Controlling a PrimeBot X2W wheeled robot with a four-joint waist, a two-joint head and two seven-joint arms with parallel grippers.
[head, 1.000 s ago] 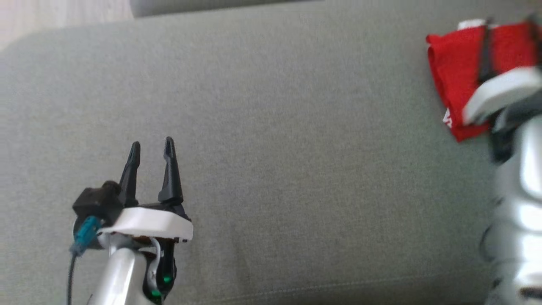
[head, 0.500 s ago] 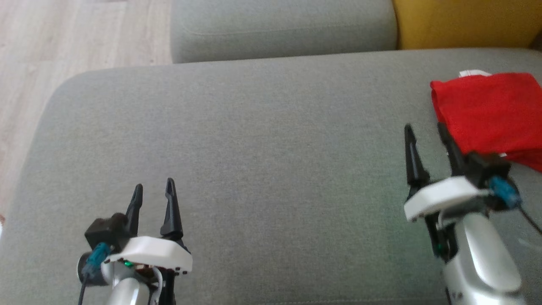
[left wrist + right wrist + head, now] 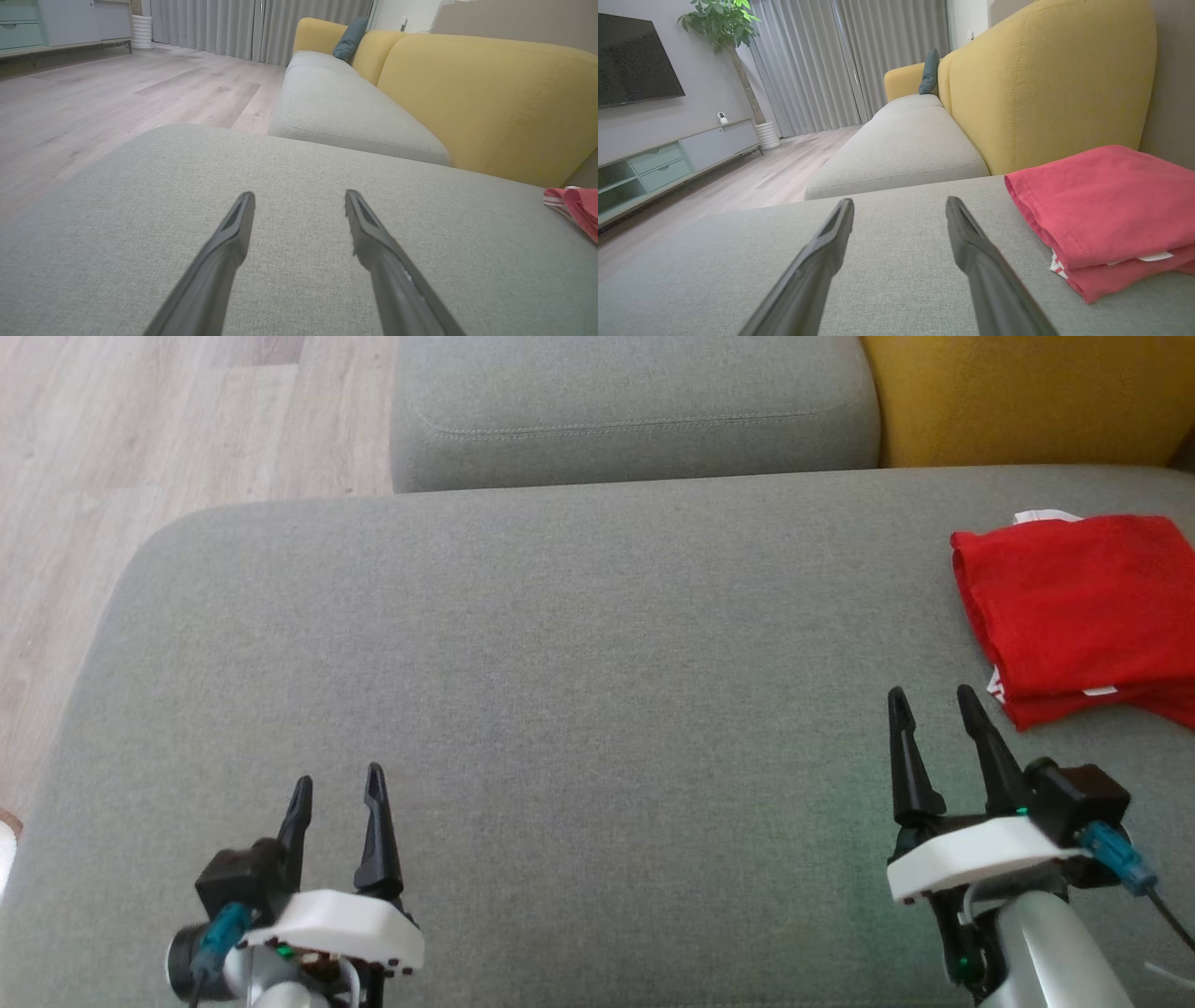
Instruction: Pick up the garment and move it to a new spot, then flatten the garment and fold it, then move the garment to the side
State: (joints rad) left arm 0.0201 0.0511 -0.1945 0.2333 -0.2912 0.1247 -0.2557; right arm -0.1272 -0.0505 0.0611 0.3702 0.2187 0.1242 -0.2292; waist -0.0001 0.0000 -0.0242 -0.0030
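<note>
Head view: red garment [image 3: 1074,607] folded flat, white trim showing.

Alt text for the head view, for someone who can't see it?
A folded red garment lies on a grey cushion at the view's right edge. The left gripper and right gripper, both open and empty, sit low, clear of it.

No legible txt or nos. anywhere. White marks on the garment's [image 3: 1074,597] folded edge, poss. print, are too small to read.
</note>
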